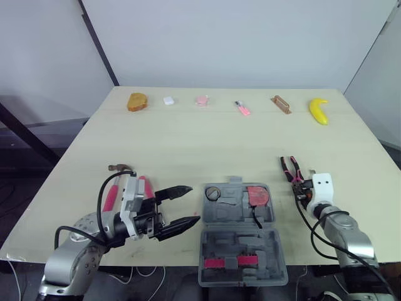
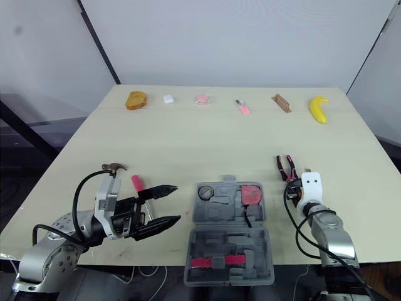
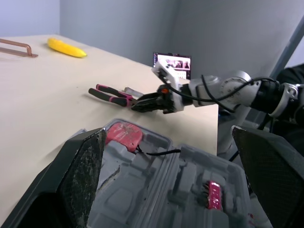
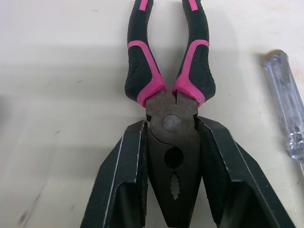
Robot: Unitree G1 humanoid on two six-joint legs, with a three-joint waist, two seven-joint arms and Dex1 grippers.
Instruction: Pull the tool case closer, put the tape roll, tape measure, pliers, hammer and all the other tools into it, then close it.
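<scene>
Right wrist view, right gripper (image 4: 171, 125) pinched the pliers (image 4: 145, 76) by the head, left gripper (image 1: 193, 203) spread wide, just beside open tool case (image 1: 216, 241), hammer (image 1: 112, 192) near it

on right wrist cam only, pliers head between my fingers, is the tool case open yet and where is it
observer: Yes, the tool case lies open at the near table edge, to the robot's left of the pliers.
operator: anything in it already
observer: A red tape measure and a tape roll sit in its far half.
operator: whats the left arm doing
observer: The left gripper is open and empty beside the case, with the hammer on the table by its wrist.
</scene>
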